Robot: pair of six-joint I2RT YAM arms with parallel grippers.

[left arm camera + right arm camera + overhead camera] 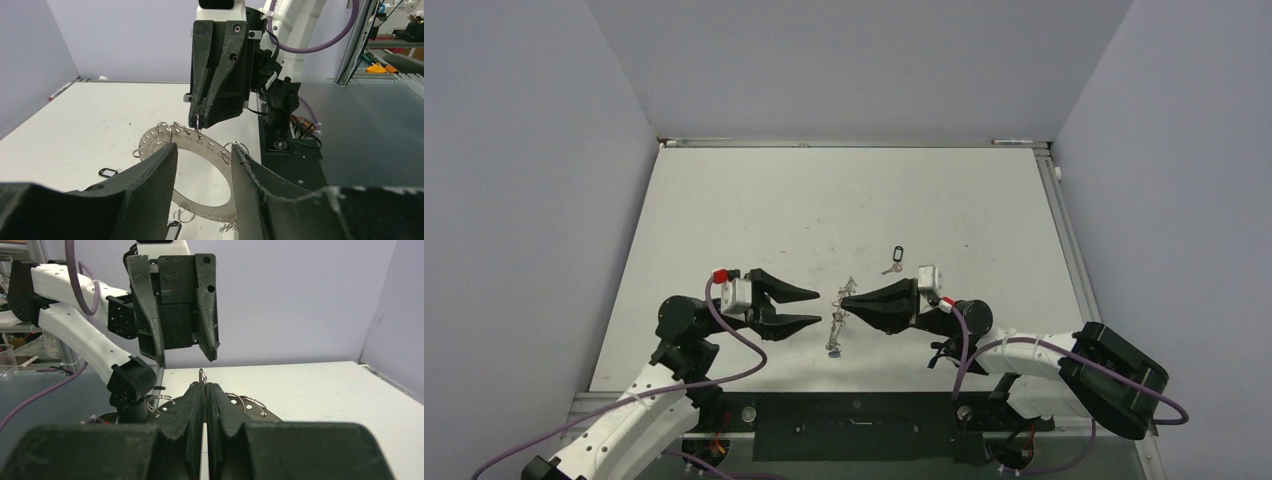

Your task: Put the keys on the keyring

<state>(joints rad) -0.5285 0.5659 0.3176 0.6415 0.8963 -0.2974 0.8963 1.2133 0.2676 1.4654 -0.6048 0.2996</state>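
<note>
The keyring [212, 149], a flat silvery ring with numbered holes and small wire loops, hangs tilted between the two arms; it shows edge-on in the top view [837, 322]. My right gripper [205, 385] is shut on one wire loop [202, 374] at the keyring's upper rim. My left gripper [204, 149] is open and empty, its fingertips just short of the keyring, to its left, not touching it. One key with a black tag [894, 258] lies on the table beyond the right gripper. A tagged key [172, 231] hangs from the keyring's lower rim.
The white table [754, 210] has walls at the left, back and right. The black base plate [854, 412] with both arm mounts lies along the near edge. The left gripper [186, 360] faces the right one at close range.
</note>
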